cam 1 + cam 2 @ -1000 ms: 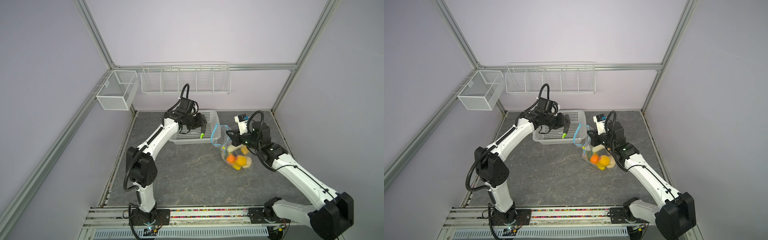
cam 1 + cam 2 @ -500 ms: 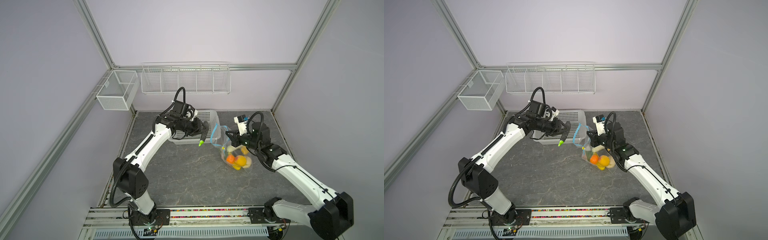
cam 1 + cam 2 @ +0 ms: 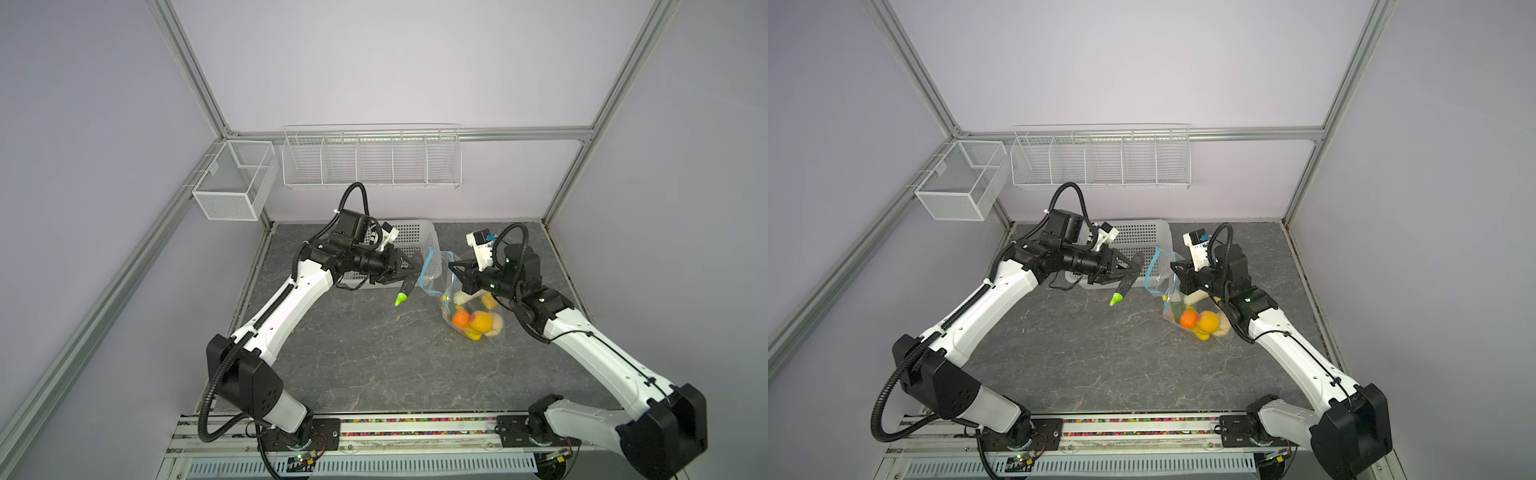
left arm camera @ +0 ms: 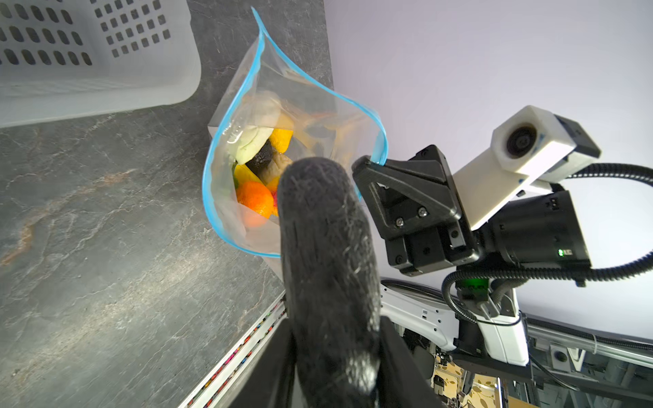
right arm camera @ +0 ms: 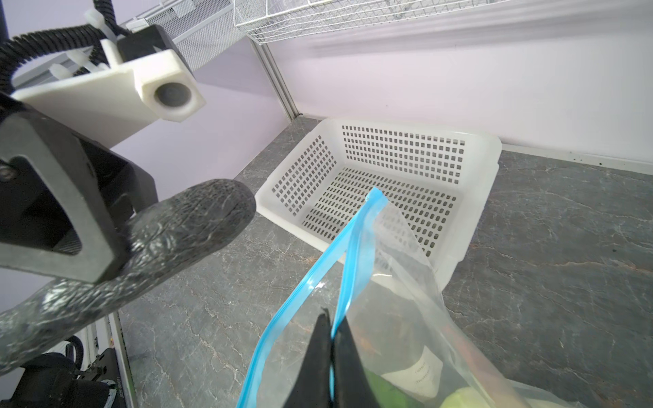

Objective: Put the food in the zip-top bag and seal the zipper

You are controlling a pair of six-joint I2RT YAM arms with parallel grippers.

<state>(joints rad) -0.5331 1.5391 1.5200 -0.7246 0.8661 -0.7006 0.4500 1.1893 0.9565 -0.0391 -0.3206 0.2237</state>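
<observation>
Zip-top bag [image 3: 469, 309] sits on worktop [image 3: 374, 353] beside basket [image 3: 415, 232]. Right gripper [image 5: 331, 332] pinches zipper [image 5: 355, 247], mouth agape. Left gripper [image 3: 409, 268] clamps dark green-tipped piece [image 3: 405, 289] near mouth. Lead blunt end in, release low, don't snag rim.

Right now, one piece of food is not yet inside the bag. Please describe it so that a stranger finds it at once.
Find the white perforated basket at the back of the table. In front of it the left pincer holds a long toy vegetable beside the open zip-top bag. It alone is outside the bag: dark, rough-skinned, with a lime-green tip.
</observation>
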